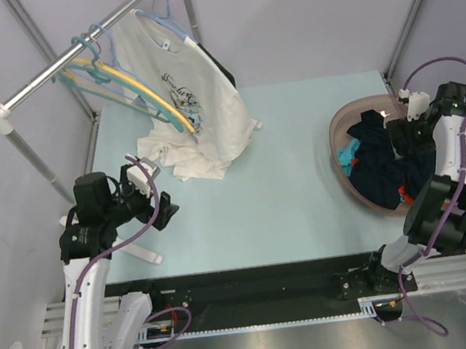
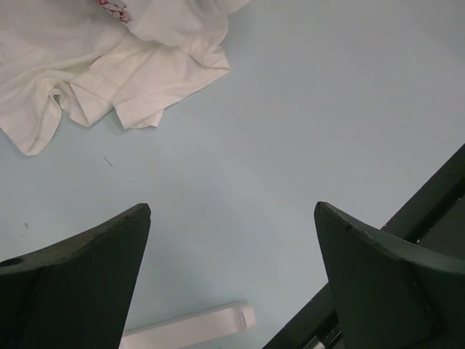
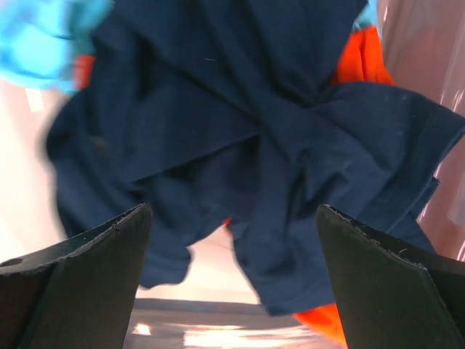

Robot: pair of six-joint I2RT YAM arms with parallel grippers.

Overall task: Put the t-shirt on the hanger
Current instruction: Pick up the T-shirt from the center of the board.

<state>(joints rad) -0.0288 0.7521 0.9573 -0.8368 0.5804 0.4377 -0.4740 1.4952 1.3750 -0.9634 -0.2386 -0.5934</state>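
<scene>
Navy cotton fills most of the R wrist view: the t-shirt (image 3: 254, 145) lies crumpled in a brown basket (image 1: 337, 140) on the right side of the table (image 1: 294, 116). It sits on top of an orange garment (image 3: 360, 58) and next to a cyan cloth (image 3: 43, 36). The R gripper (image 3: 234, 207) hangs just above the shirt, fingers spread wide, nothing btw them; we can't tell if they touch the fabric.

The L gripper (image 2: 232, 207) is well apart from the basket, over bare tabletop near the front left corner, also spread wide & empty. Just beyond it, the lower part of a white t-shirt (image 1: 184, 87) w/ a printed graphic is heaped on the table. The rest of that shirt hangs from the metal rail (image 1: 43, 79) at back left. On the same rail we see the hanger (image 1: 88, 49), teal, hooked beside a yellow hanger (image 1: 156, 103). Navy shirt & teal hanger are on opposite sides of the scene.
</scene>
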